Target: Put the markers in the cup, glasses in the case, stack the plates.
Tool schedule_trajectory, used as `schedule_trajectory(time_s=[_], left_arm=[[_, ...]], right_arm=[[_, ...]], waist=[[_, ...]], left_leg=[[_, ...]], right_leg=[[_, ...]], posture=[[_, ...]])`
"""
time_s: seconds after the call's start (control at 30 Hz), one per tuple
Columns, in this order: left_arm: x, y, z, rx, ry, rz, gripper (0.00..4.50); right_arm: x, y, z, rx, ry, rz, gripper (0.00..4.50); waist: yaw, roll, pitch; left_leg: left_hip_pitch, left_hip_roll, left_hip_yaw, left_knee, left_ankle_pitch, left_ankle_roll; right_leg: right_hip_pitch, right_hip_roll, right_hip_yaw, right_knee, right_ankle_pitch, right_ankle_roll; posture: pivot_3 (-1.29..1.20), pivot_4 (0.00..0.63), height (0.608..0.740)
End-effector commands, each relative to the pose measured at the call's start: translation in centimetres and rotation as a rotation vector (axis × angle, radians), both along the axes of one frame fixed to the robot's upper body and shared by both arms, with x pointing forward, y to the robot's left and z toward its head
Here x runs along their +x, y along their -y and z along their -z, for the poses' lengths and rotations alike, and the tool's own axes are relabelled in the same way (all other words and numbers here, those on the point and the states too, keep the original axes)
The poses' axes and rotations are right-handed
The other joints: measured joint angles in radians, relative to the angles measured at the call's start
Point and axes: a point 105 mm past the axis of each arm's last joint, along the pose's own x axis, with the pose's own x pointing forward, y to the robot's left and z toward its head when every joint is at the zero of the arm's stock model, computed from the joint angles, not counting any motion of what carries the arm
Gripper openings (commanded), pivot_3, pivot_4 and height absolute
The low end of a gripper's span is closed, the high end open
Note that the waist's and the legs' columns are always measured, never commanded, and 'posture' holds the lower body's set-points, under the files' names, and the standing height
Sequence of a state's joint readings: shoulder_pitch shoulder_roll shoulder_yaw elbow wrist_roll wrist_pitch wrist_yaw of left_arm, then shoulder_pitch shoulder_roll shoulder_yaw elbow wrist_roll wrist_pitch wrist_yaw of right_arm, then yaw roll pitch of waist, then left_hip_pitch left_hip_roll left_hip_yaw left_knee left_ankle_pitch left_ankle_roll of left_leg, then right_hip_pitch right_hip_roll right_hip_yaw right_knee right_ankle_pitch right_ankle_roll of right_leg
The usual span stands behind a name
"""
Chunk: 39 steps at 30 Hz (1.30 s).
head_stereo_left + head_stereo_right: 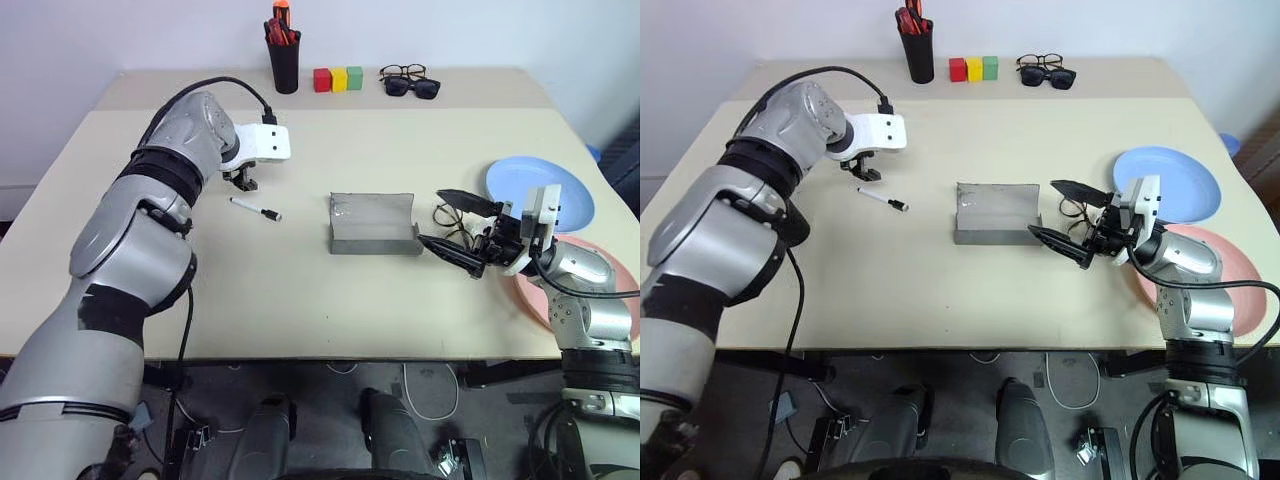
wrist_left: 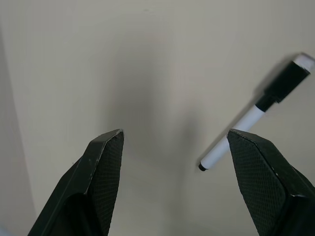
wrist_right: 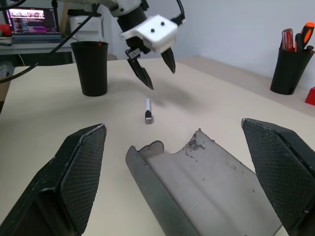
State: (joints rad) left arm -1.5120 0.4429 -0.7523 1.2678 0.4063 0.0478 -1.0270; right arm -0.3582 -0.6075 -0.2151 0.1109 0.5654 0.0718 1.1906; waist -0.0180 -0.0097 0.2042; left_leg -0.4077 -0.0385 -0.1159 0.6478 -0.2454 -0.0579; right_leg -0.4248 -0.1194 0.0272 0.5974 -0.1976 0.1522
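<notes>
Table (image 1: 300,300) carries the open grey case (image 1: 373,224) at centre; the white marker with black cap (image 1: 255,209) lies well apart at its 9 o'clock. Marker's long axis runs 10-to-4 o'clock in the head views, cap toward the case. Left gripper (image 1: 243,180) hovers just beyond the marker at its 11 o'clock, fingers spread, empty; this arm is far nearer. Right gripper (image 1: 457,228) sits spread at the case's 3 o'clock, beside the wire-framed glasses (image 1: 447,219). Right wrist view adds the black cup (image 3: 90,67) past the marker; left wrist view shows the marker (image 2: 256,115) off-centre by one fingertip (image 2: 253,152).
</notes>
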Motion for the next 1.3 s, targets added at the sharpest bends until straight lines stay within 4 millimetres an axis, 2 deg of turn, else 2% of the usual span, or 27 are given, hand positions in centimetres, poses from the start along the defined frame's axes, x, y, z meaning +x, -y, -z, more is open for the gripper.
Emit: schedule_trajectory(time_s=[0.03, 0.3, 0.53, 0.77, 0.87, 0.97, 1.03, 1.07, 1.3], left_arm=[[-0.3, -0.2, -1.2, 0.071, -0.018, 0.042, 3.38], [-0.6, -1.3, 1.1, 0.211, -0.075, 0.061, 3.38], [-0.9, -0.1, 4.2, 0.223, -0.128, 0.070, 3.38], [-1.2, 0.2, 6.0, 0.239, -0.165, 0.054, 3.38], [-1.5, 0.1, 6.5, 0.238, -0.192, 0.037, 2.61], [-1.9, 0.1, 6.9, 0.214, -0.238, 0.011, 1.25], [-2.0, 0.1, 7.0, 0.209, -0.245, 0.006, 0.19], [-1.9, 0.1, 6.9, 0.205, -0.240, 0.003, 0.04], [-2.5, 0.4, 6.2, 0.139, -0.300, 0.018, 0.04]], right_arm=[[-0.6, 0.2, -1.5, 0.010, 0.071, 0.007, 4.50], [-0.9, 0.4, -1.3, 0.011, 0.068, 0.023, 4.50], [-1.1, 0.4, -1.1, 0.020, 0.064, 0.041, 4.50], [-1.7, 0.5, -1.0, 0.027, 0.059, 0.059, 4.50], [-2.1, 0.5, -0.9, 0.031, 0.055, 0.067, 4.50], [-2.4, 0.5, -0.6, 0.033, 0.043, 0.077, 4.50], [-2.6, 0.5, -0.5, 0.035, 0.038, 0.080, 4.50], [-2.6, 0.5, -0.4, 0.035, 0.036, 0.083, 4.50], [-2.5, 0.6, -0.6, 0.036, 0.035, 0.089, 4.50]], waist=[[-0.001, 0.000, 0.000], [0.002, 0.000, 0.000], [0.003, 0.000, 0.000], [0.003, 0.001, 0.000], [0.003, 0.001, -0.001], [0.003, 0.001, -0.001], [0.003, 0.001, -0.002], [0.002, 0.002, -0.002], [0.001, 0.001, -0.001]], left_leg=[[0.000, 0.000, 0.000, 0.000, 0.000, 0.000], [0.000, 0.000, 0.000, 0.000, 0.000, 0.000], [0.000, 0.000, 0.000, 0.000, 0.000, 0.000], [0.001, 0.000, 0.000, 0.001, 0.000, 0.000], [0.001, 0.000, 0.000, 0.001, 0.000, 0.000], [0.002, 0.000, 0.000, 0.002, 0.000, 0.000], [0.003, 0.000, 0.000, 0.002, 0.000, 0.000], [0.004, 0.000, 0.000, 0.002, 0.000, 0.000], [0.009, 0.000, 0.000, 0.002, 0.000, 0.000]], right_leg=[[0.000, 0.000, 0.000, 0.000, 0.000, 0.000], [0.000, 0.000, 0.000, 0.001, 0.000, 0.000], [0.000, 0.000, 0.000, 0.001, 0.000, 0.000], [0.000, 0.000, 0.000, 0.003, -0.001, 0.001], [0.000, 0.000, 0.000, 0.003, -0.001, 0.002], [0.001, 0.000, 0.000, 0.005, -0.001, 0.002], [0.003, 0.000, 0.000, 0.004, -0.002, 0.003], [0.004, 0.000, 0.000, 0.004, -0.002, 0.003], [0.009, 0.000, 0.000, 0.004, -0.002, 0.003]], posture=[[0.00, 0.150, 0.740], [0.00, 0.150, 0.740], [0.00, 0.150, 0.740], [0.00, 0.150, 0.740], [0.00, 0.150, 0.740], [0.00, 0.150, 0.740], [0.00, 0.150, 0.740], [0.00, 0.150, 0.740], [0.00, 0.150, 0.740]])
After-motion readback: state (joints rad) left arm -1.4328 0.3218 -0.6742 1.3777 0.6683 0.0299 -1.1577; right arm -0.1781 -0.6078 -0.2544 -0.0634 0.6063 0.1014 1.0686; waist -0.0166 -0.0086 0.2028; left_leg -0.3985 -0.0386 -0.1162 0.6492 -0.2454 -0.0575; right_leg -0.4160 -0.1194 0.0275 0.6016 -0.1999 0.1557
